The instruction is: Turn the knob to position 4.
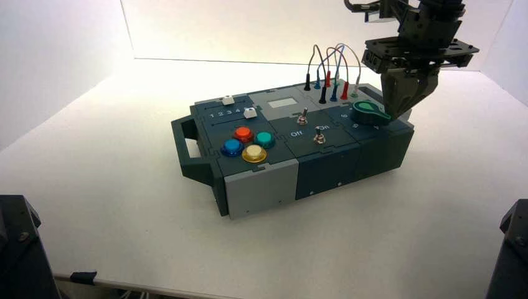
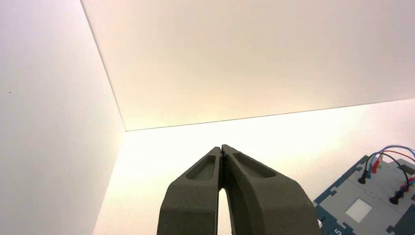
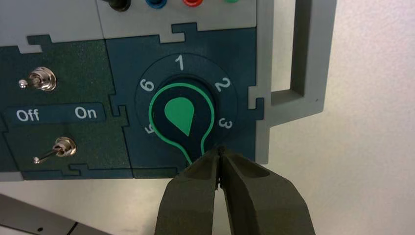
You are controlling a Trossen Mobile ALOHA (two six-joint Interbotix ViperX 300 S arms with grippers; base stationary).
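1. The knob point(image 3: 171, 115) sits at the box's 2 o'clock in the high view, near its edge; its pointed end lies between 3 and 5, the numeral there hidden.
2. The right gripper point(image 3: 220, 149), fingers together, is at the pointed end, contact unclear.
3. From the knob, the switches point(image 1: 302, 117) are toward 9 o'clock, the wires point(image 1: 338, 53) toward 11.
4. The table point(image 1: 448, 187) extends past the box point(image 1: 261, 180) toward 4 o'clock.
5. The left gripper point(image 2: 221, 149), narrowed shut, waits off the box's 8 o'clock side.

numeral 4 (on the dial point(image 3: 181, 115)) hidden, 5 half-covered
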